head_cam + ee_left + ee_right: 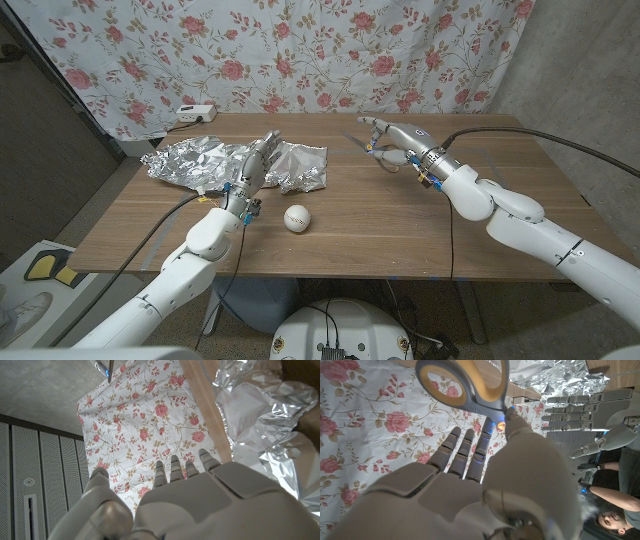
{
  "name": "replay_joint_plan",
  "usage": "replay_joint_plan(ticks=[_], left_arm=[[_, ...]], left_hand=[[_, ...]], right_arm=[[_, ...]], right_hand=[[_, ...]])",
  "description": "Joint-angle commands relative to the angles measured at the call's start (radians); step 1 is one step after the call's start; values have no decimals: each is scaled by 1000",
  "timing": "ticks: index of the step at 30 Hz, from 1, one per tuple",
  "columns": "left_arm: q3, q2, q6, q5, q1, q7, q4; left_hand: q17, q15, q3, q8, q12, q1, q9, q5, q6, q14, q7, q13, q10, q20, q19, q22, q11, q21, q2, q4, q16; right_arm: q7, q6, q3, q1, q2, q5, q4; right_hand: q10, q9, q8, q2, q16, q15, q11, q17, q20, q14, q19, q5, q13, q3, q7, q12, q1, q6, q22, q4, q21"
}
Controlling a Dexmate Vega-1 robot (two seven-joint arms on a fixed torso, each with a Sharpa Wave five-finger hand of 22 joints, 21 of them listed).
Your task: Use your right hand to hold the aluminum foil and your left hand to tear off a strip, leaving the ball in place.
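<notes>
Near foil (240, 163) – ball (297, 218), power strip (194, 113) behind

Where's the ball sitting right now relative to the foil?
In the head view the white ball sits on the table near its middle, just in front of the crumpled aluminum foil, apart from it, beside the left hand.

Even, soft indoor light, apparently from overhead. The desk (400, 215) is evenly lit, with faint shadows under the ball (297, 218). The foil (200, 160) glares bright white in patches. Head view is sharp, bending slightly at the edges. In both wrist views the near robot hand (470, 490) looms large and slightly blurred.
</notes>
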Motion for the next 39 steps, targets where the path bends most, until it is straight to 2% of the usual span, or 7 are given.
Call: replay_joint_plan(ticks=[1,3,8,14,22,30,39], left_arm=[[-34,38,-39,-4,58,-25,-49],[-37,40,-41,-4,62,-28,-52],[-47,44,-50,-4,65,-35,-56],[-55,44,-53,-12,70,-40,-57],[-55,44,-55,-22,65,-60,-48],[-47,45,-48,-27,56,-77,-48],[-45,49,-37,-30,54,-80,-60]], left_hand=[[2,0,3,2,5,-2,4,1,7,-4,5,5,9,2,-11,4,3,-2,8,-2,4],[2,-1,3,3,8,-2,4,1,9,-4,4,5,17,2,-11,4,-25,-2,9,-3,4],[2,-2,3,4,11,-2,4,1,12,-4,4,5,28,0,-11,4,-56,-2,9,-3,5],[2,-5,3,5,9,-2,4,1,14,-6,7,5,25,-1,-11,4,-56,-2,10,-3,4],[2,-6,2,22,10,-3,4,0,67,-13,17,5,34,-2,-15,4,-16,-3,10,-4,3],[2,-6,1,44,6,-4,3,0,157,-16,-1,5,28,-3,-18,4,-38,-3,12,-4,4],[2,-6,1,27,5,-4,2,1,131,-15,2,5,27,-2,-18,4,-34,-3,13,-4,5]], right_arm=[[3,2,52,-60,23,110,-71],[10,11,61,-65,26,136,-76],[18,26,78,-74,35,183,-85],[45,39,84,-76,51,247,-88],[74,49,84,-74,73,317,-95],[90,96,95,-79,100,420,-69],[123,118,95,-72,102,472,-62]], right_hand=[[164,2,3,7,7,-187,-153,6,4,10,2,8,1,-6,0,4,8,5,1,2,1],[164,2,3,7,7,-186,-153,6,4,10,3,8,0,-7,0,4,8,7,1,3,1],[165,2,3,7,8,-186,-153,8,6,11,4,9,-2,-8,0,3,8,8,1,3,1],[165,2,3,7,9,-186,-153,10,3,11,5,10,-4,-10,1,3,8,9,1,3,1],[164,2,-5,8,8,-185,-153,12,8,7,0,11,-7,-13,-3,2,9,-7,1,4,-1],[160,3,-6,10,7,-185,-153,14,8,4,-2,12,-10,-15,-3,1,9,-8,1,5,-2],[158,3,-7,12,8,-184,-153,17,9,3,-4,13,-12,-17,-3,0,9,-8,1,7,-3]])
